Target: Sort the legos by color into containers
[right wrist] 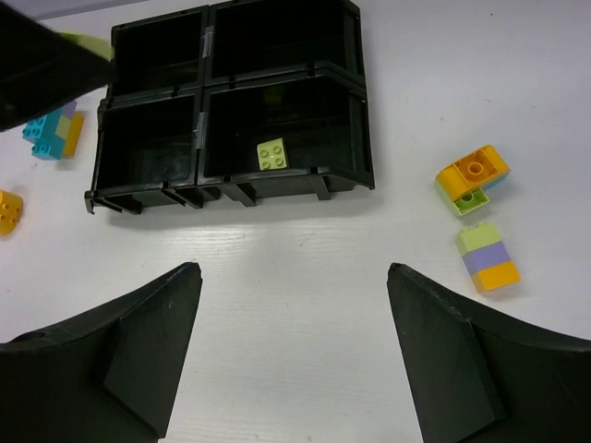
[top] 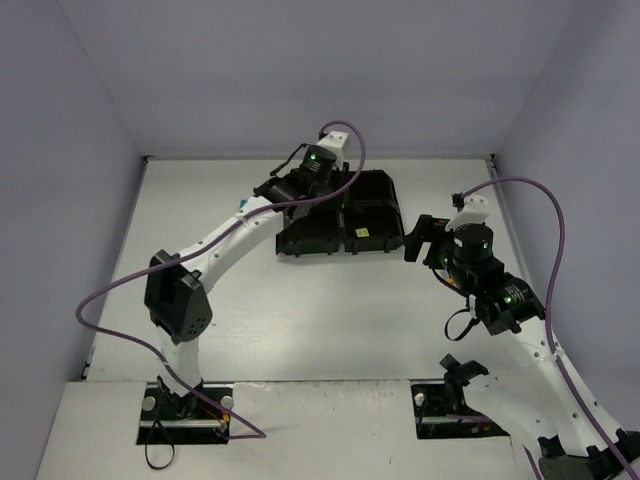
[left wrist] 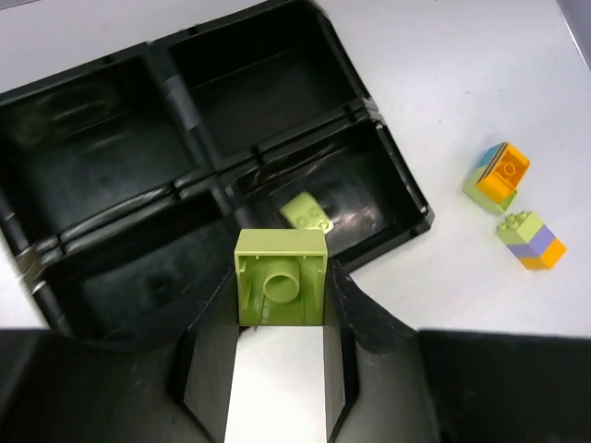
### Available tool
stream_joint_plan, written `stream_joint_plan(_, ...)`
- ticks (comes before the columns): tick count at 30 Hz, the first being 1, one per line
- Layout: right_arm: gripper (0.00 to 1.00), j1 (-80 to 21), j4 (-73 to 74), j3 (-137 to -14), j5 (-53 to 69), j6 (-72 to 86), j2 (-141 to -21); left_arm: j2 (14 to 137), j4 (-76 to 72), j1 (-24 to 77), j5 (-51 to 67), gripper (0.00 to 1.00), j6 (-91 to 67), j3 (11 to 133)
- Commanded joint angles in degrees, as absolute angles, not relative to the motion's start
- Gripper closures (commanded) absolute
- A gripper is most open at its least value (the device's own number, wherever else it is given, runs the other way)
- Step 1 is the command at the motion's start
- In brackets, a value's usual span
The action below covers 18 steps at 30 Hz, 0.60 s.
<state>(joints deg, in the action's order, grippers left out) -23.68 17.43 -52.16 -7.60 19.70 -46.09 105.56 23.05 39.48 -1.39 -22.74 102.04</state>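
My left gripper (left wrist: 282, 268) is shut on a lime green lego (left wrist: 280, 293), holding it hollow side up above the black tray (left wrist: 408, 189). In the top view, the left gripper (top: 288, 192) hangs over the left part of the tray (top: 378, 190). Another lime green lego (left wrist: 307, 214) lies in one of the four containers, also seen as a lime green lego (right wrist: 275, 153) in the right wrist view. My right gripper (right wrist: 291, 272) is open over bare table, near the tray's (right wrist: 361, 120) right side, with nothing between its fingers.
An orange, green and cyan lego stack (right wrist: 473, 178) and a green, purple and orange stack (right wrist: 488, 257) lie on the table right of the tray. A cyan lego clump (right wrist: 48, 137) and an orange lego (right wrist: 9, 210) lie to its left. Grey walls enclose the table.
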Motion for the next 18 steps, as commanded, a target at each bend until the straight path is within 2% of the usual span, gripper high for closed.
stream_joint_plan(1,0.21,-23.6,15.3,-54.1,-10.2,20.0,-46.3,113.5,23.6,40.7,-1.5,1.00,-22.1,108.9)
stream_joint_plan(6,0.21,-23.6,15.5,-54.1,-11.1,20.0,-46.2,122.9,25.2,42.9,-3.3,0.96,-22.0,121.4)
stream_joint_plan(8,0.21,-23.6,15.6,-54.0,-11.2,20.0,-45.9,126.5,26.3,43.0,-4.1,0.87,-22.4,125.0)
stream_joint_plan(9,0.21,-23.6,16.0,-53.9,-11.2,20.0,-45.6,127.9,26.5,43.0,-4.4,0.76,-22.6,125.8)
stream_joint_plan(13,0.21,-23.6,16.5,-53.4,-10.9,20.5,-44.6,128.5,26.5,43.0,-5.8,0.55,-22.5,126.7)
stream_joint_plan(14,0.21,-23.6,16.6,-53.4,-10.9,20.6,-44.4,128.3,26.5,43.0,-5.9,0.45,-22.5,126.6)
stream_joint_plan(16,0.21,-23.6,16.9,-53.1,-10.4,20.6,-43.9,127.4,25.9,43.0,-6.3,0.36,-22.6,126.0)
stream_joint_plan(18,0.21,-23.6,17.0,-52.8,-10.0,20.4,-43.7,126.1,25.8,43.0,-6.9,0.35,-22.6,125.2)
